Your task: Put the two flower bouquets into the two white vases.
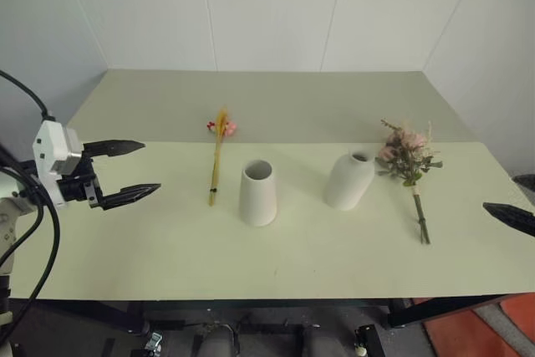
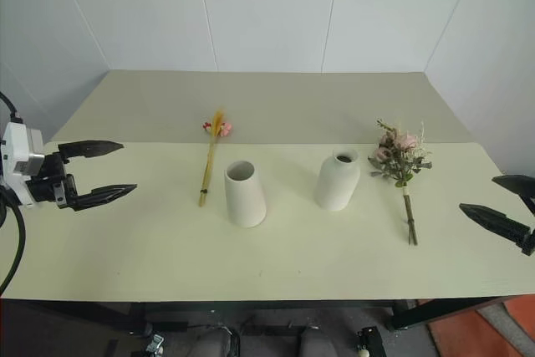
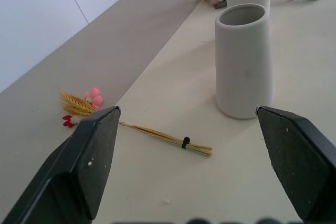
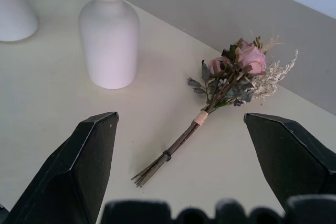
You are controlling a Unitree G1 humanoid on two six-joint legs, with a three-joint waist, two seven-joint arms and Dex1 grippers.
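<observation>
A slim yellow-stemmed bouquet (image 1: 217, 156) with orange plumes and pink blossoms lies flat left of the tapered white vase (image 1: 257, 193). Right of it stands the egg-shaped white vase (image 1: 349, 180), and beside that lies the bushier bouquet of pink roses (image 1: 408, 165), stems toward the front edge. My left gripper (image 1: 125, 171) hovers open and empty over the table's left side, facing the slim bouquet (image 3: 131, 124). At the right edge my right gripper (image 2: 506, 203) is open and empty, facing the rose bouquet (image 4: 220, 95) and the egg-shaped vase (image 4: 109, 32).
The pale green table (image 1: 276, 257) meets white walls at the back and sides. A black cable (image 1: 42, 232) hangs by my left arm. Orange floor (image 1: 493, 332) shows under the table's front right corner.
</observation>
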